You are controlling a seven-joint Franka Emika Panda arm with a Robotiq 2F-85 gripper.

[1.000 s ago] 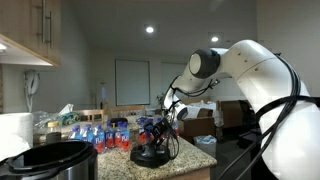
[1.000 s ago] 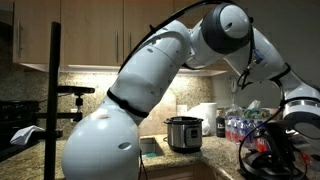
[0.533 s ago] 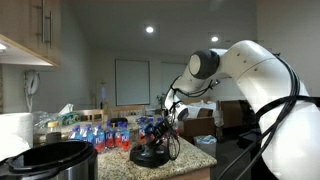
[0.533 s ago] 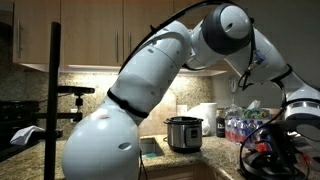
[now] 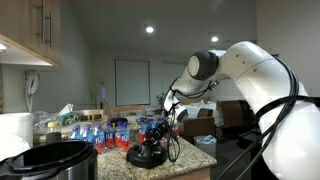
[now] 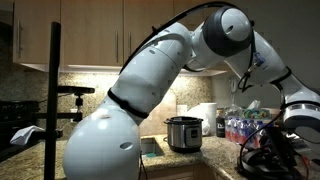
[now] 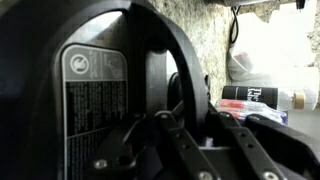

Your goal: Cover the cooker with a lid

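Note:
The cooker (image 5: 55, 160) (image 6: 183, 133), a steel pot with a black rim, stands open on the counter in both exterior views. The black lid (image 5: 148, 155) (image 6: 268, 160) rests on the granite counter away from it. My gripper (image 5: 157, 133) (image 6: 283, 122) reaches down onto the lid. In the wrist view the lid (image 7: 90, 90) fills the left side, showing a grey label. Its arched black handle (image 7: 160, 70) runs between my fingers, and my gripper (image 7: 195, 116) is shut on it with a finger pressed to each side.
Packs of water bottles (image 5: 95, 135) (image 6: 240, 128) stand on the counter between cooker and lid. A paper towel roll (image 6: 205, 118) sits behind the cooker. A black camera stand (image 6: 55, 100) rises at the left. Wall cabinets (image 5: 30, 30) hang above.
The fingers have drawn in from wide open onto the lid's handle. The arm has hardly moved, and the lid has shifted only slightly on the counter.

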